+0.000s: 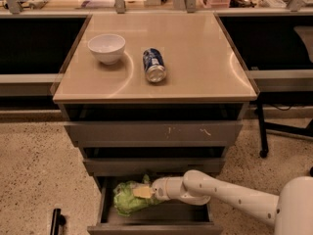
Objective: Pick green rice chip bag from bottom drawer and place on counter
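the bottom drawer [151, 227] of the grey cabinet was seen pulled open, and the green rice chip bag [125, 200] was seen inside it, crumpled, in the left half, with its upper edge close under the front of the middle drawer [151, 166]. the gripper [144, 192] was placed inside the same drawer, pressed against the right side of the bag, with a pale yellow part laid on the green foil. whether it was clamped on the bag or only touching it could not be told. the white arm [230, 199] was stretched in from the lower right, low over the right half of the drawer. dark gaps were seen above the fronts of the middle drawer and the top drawer [151, 132]. on the counter [200, 58] a white bowl [106, 47] was set upright near the left edge, and a blue soda can [154, 65] was laid on its side just to the right of the bowl, apart from it, its silver end turned toward the camera. the cabinet was stood on a speckled floor [34, 170]
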Motion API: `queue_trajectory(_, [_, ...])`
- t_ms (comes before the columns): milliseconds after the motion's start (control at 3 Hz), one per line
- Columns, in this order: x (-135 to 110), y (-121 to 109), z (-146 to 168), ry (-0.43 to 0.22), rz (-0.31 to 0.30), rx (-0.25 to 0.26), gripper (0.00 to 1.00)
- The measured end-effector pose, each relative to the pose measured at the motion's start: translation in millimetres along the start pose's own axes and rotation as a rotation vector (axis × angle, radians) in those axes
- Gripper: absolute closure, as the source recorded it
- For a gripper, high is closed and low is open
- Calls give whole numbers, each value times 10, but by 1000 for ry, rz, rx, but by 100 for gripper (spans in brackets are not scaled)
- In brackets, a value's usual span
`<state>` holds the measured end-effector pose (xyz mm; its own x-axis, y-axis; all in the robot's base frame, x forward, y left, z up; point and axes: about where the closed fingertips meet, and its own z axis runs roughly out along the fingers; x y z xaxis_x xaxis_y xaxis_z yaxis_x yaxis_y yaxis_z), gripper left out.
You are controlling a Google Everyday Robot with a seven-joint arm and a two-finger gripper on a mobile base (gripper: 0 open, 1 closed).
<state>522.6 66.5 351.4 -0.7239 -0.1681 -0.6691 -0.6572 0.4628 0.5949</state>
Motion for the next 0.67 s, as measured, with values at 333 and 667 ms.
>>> queue_trajectory(333, [-143,267,-172,22,-58,23,100])
queue_trajectory(667, [-250,833,-508,69,-108,53,100])
